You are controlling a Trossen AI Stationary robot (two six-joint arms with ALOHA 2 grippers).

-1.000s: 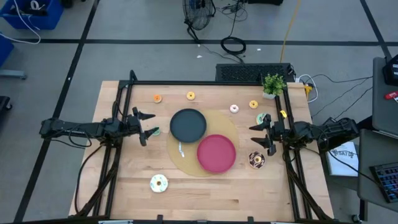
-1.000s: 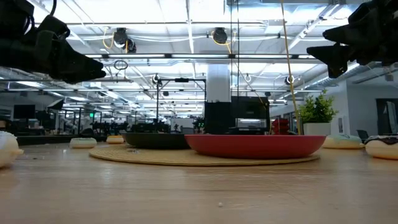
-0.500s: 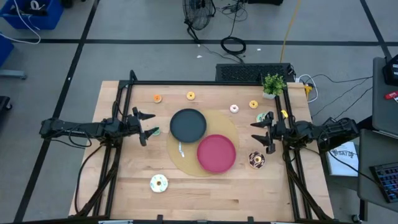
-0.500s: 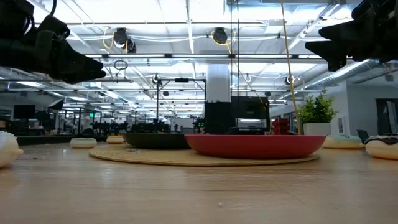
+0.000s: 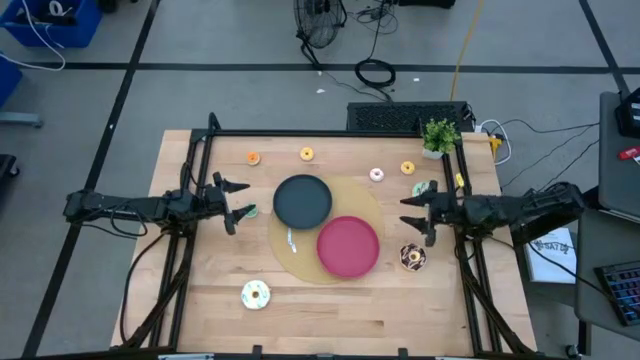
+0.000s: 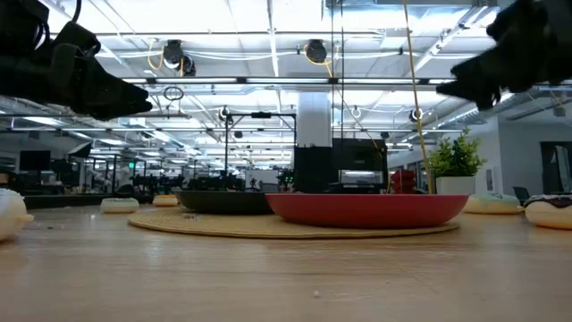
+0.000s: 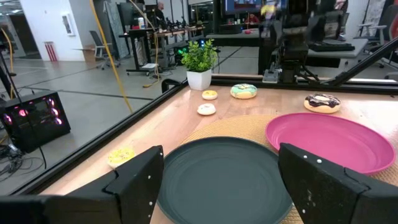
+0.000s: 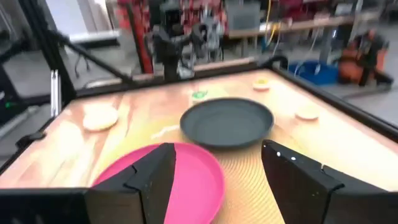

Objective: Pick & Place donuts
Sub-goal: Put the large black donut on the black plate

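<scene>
**Both arms wait at the table edges, pincers released, donuts lying around the woven mat**

The left gripper [image 5: 236, 200] is stretched level from the left edge of the wooden table [image 5: 330, 310] toward the round woven mat [image 5: 285, 255]. Its two dark fingers stand apart and hold nothing. The right gripper [image 5: 415, 217] reaches level from the right edge toward the same mat; its fingers are also apart and empty. In the low view both grippers hang above the table top, touching nothing.

On the mat lie two smooth, shallow round plates: a black plate [image 5: 302, 200] on the far-left part and a pink-red plate [image 5: 348, 246] on the near-right part, just beside each other. The mat is flat, tan, with a fine woven texture.

The donuts are small toy rings, all on bare wood around the mat:
- an orange donut [image 5: 253, 158] and a yellow donut [image 5: 306, 153] behind the mat, on the far side of the table;
- a pale pink donut [image 5: 376, 175] and another yellow donut [image 5: 407, 168] behind the mat, toward the right;
- a teal donut [image 5: 424, 189] right of the mat, close to the right gripper;
- a brown donut with white specks [image 5: 412, 257] right of the mat, nearer the front;
- a white sprinkled donut [image 5: 255, 294] in front of the mat, to the left.

A small green plant in a white pot [image 5: 438, 137] stands at the far right corner, well apart from the mat.
</scene>
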